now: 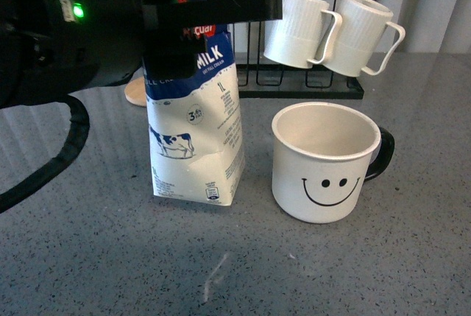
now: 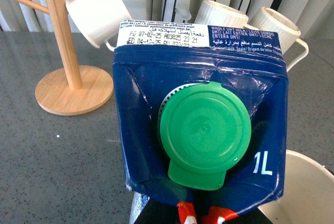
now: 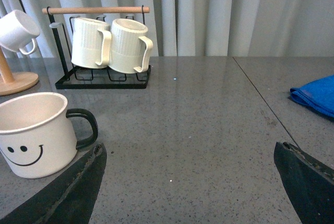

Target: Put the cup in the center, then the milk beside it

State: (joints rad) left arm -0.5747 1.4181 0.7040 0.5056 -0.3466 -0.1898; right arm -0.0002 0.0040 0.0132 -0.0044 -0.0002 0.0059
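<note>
The milk [image 1: 195, 146] stands on the grey table [image 1: 368, 272], a little left of centre in the front view, cow picture and "MILK" lettering facing me and a crease across its white lower half. The left gripper [image 1: 176, 51] comes in from the upper left and is closed on the carton's blue upper part: one black finger lies flat on the front face, the other is hidden behind. In the left wrist view the carton's top fills the frame, with the green cap [image 2: 204, 130] in the middle.

The cup [image 1: 324, 169] sits just right of the milk, near but apart from it. It is upright, smiley to the front, its black handle pointing to the right edge.

Behind them, at upper right of the front view, a black rack [image 1: 309, 88] with a wooden bar holds two ribbed mugs [image 1: 294, 29], both tilted. Just behind the carton's left edge the round base of a wooden stand [image 1: 135, 91] peeks out. In the left wrist view a small white cup [image 2: 99, 12] hangs from that stand at upper left.

The right gripper [image 3: 189, 148] hangs low over bare table with its fingers spread wide, one in each lower corner of the right wrist view, nothing between them. In that view a blue cloth [image 3: 315, 96] lies at the right edge, well away from the cup.
</note>
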